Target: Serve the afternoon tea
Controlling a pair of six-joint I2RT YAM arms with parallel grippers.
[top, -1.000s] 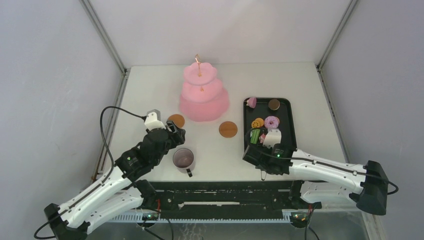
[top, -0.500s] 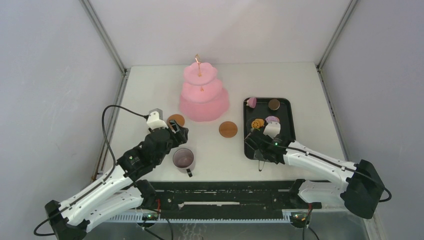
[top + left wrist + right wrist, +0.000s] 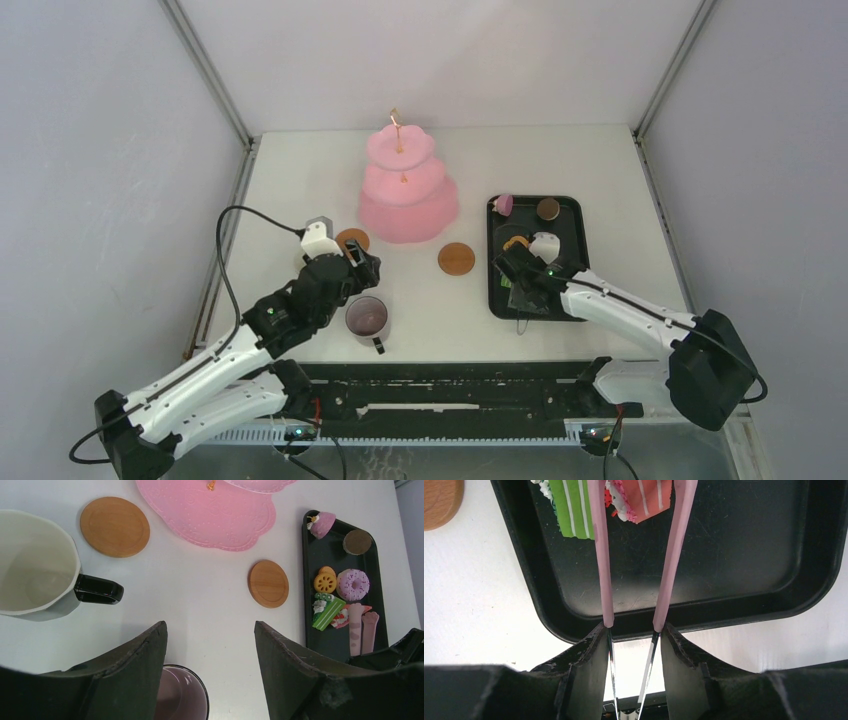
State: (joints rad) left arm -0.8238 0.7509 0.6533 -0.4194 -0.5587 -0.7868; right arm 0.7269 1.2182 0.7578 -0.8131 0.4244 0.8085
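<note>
The pink three-tier cake stand stands at the back middle, its tiers bare. Two brown coasters lie in front of it. A pale mug with a purple inside stands near my left gripper, which is open and empty above the table. A second mug with a pale inside shows only in the left wrist view. My right gripper holds pink-tipped tongs. The tips reach a green cake slice and a red slice.
The black tray at the right holds a pink cupcake, a brown round pastry and a cookie. A pink donut shows in the left wrist view. Grey walls enclose the table on three sides.
My right gripper has carried the tongs away from the near edge and further over the tray, onto the cake slices. My left gripper has shifted slightly to the right.
</note>
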